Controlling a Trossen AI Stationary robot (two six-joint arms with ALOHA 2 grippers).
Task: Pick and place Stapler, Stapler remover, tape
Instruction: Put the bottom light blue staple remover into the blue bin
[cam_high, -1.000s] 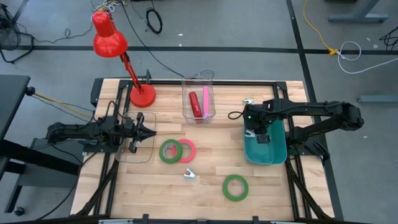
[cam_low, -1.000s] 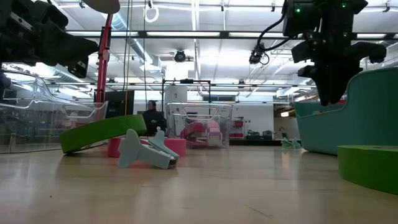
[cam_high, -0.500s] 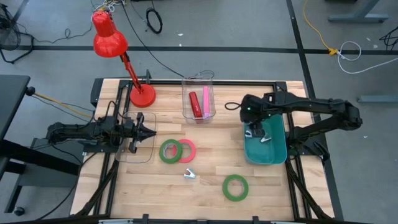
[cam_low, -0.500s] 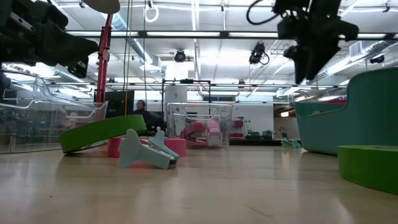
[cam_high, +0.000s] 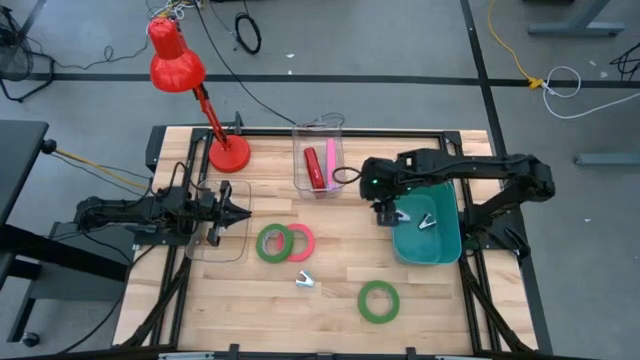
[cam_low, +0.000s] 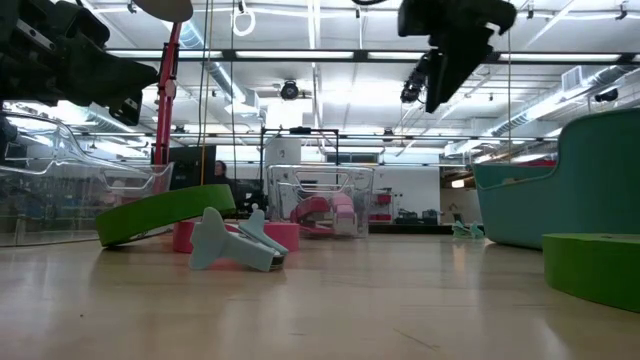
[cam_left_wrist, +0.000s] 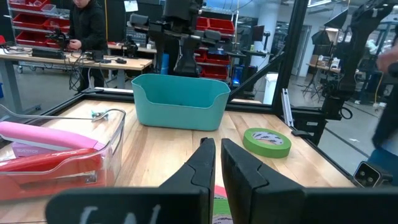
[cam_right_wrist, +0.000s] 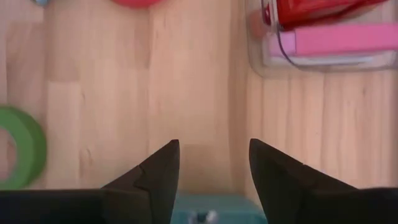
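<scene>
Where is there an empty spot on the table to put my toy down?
Bare wood lies between the clear box and the lone green tape ring, and along the front edge left of that ring. It is crowded around the green and pink rings and the small staple remover, near the left gripper.

- Right wrist view: we see only a sliver of one green tape ring (cam_right_wrist: 15, 152), cut by the frame edge.
- Same view: the clear bin (cam_right_wrist: 323, 59) is cropped; its contents show only partly.
- Low view: the teal bin (cam_low: 560, 190) hides its contents; the near green ring (cam_low: 592, 268) runs off frame.
- Pink-red ring (cam_low: 275, 237) mostly hidden behind the pale staple remover (cam_low: 235, 243).
</scene>
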